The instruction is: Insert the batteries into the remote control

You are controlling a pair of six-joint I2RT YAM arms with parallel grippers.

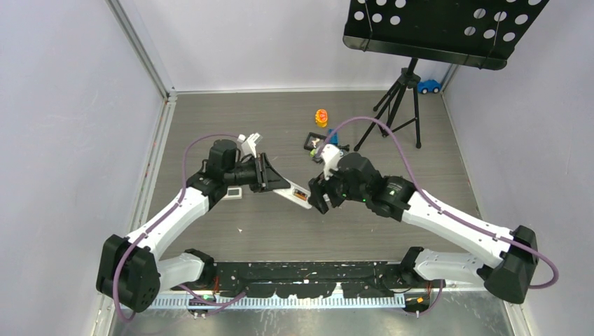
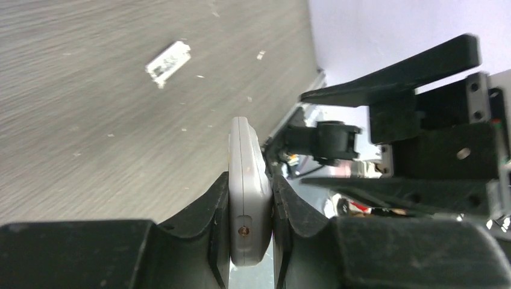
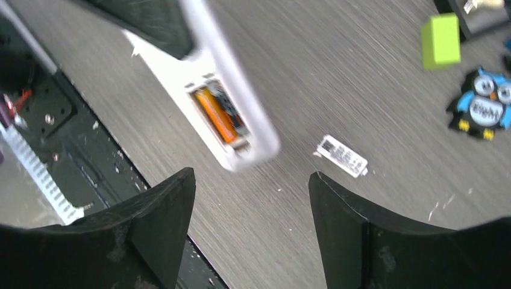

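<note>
The white remote control hangs above the table, its near end clamped between the fingers of my left gripper. In the left wrist view the remote control shows edge-on, and the left gripper is shut on both its flat faces. Seen from the right wrist, the remote control has its back recess uncovered, with an orange battery lying in it beside a darker battery. My right gripper is open just short of the remote's free end and holds nothing. In the top view the right gripper faces that same end.
A small white flat piece lies on the table under the left arm. An orange-yellow toy, a black tray, a tripod and a blue toy car stand farther back. A green cube and an owl figure lie nearby.
</note>
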